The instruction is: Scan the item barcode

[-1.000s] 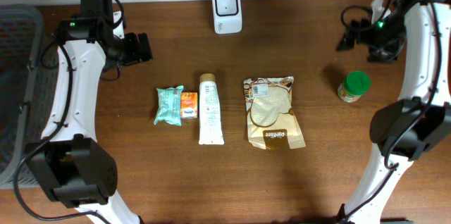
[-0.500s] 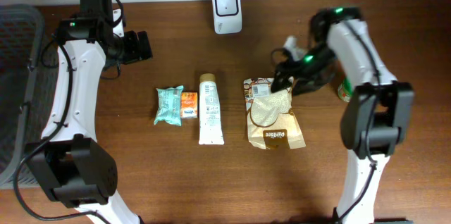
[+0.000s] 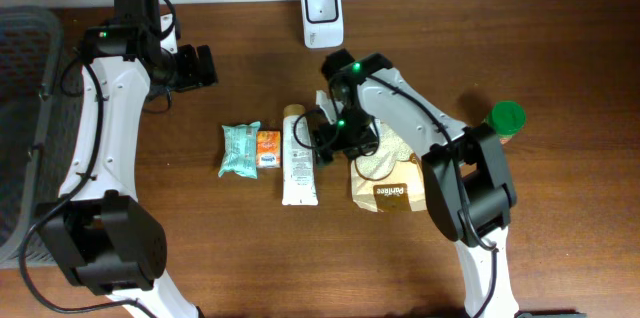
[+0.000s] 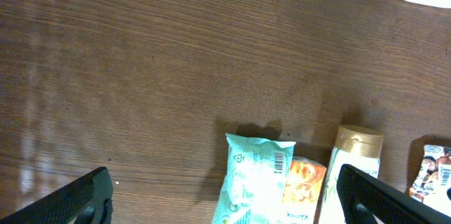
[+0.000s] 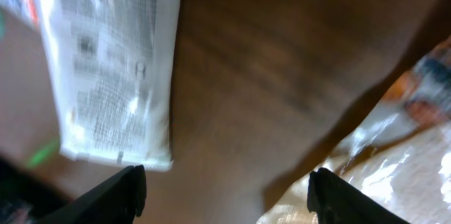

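Four items lie in a row mid-table: a teal packet [image 3: 240,148], a small orange packet [image 3: 268,148], a white tube [image 3: 298,155] and a brown-and-white bag [image 3: 392,176]. The white barcode scanner [image 3: 322,14] stands at the back edge. My right gripper [image 3: 322,140] hovers low between tube and bag, open. In its wrist view, bare wood lies between the fingers [image 5: 120,192], with the tube [image 5: 106,62] on the left and the bag [image 5: 394,146] on the right. My left gripper [image 3: 200,66] hangs open and empty at the back left, looking down on the teal packet [image 4: 257,182].
A jar with a green lid [image 3: 503,120] stands at the right. A dark mesh basket [image 3: 25,128] sits off the table's left edge. The right arm's links lie over the bag's upper part. Bare wood fills the table's front.
The right arm swung from the far right, past the green-lidded jar, across to the gap between tube and bag, its jaws narrowing slightly. The left arm stayed still.
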